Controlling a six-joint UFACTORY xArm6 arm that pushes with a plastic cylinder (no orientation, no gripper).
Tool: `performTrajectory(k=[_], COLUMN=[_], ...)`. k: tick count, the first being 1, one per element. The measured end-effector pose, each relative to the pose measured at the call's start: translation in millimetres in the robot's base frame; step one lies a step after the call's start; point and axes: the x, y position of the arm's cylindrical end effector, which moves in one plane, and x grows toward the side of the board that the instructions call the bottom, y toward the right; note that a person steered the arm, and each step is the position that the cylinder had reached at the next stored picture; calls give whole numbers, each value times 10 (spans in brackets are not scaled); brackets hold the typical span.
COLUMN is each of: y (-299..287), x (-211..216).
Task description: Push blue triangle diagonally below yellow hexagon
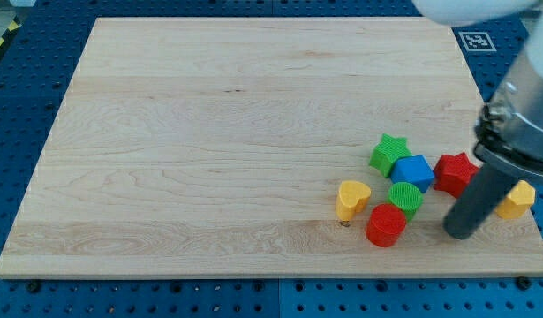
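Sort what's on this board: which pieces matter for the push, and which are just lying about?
Job in hand: blue triangle, which may or may not be the blue block in the cluster at the view's lower right, shape unclear; yellow block at the view's right, partly behind the rod; my tip, touching no piece in sight.

Lying about: green star, red star, yellow heart, green cylinder, red cylinder.

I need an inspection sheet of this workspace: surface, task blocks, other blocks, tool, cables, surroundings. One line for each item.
Surface: wooden board, most of it bare.
Job's things: blue triangle, which may or may not be the blue block, shape unclear, in the cluster at the view's lower right; yellow block partly hidden behind the rod.
Clutter: green star, red star, green cylinder, red cylinder, yellow heart.
Tool: my tip rests right of the red cylinder, touching no block in sight.
Cables: nothing seen.
Surroundings: blue perforated table, a printed marker.
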Motion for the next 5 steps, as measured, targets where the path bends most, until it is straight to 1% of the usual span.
performTrajectory(k=[1, 2, 3, 4, 5], y=[506, 968, 1210, 749, 695], x=[157, 215, 165, -27, -334])
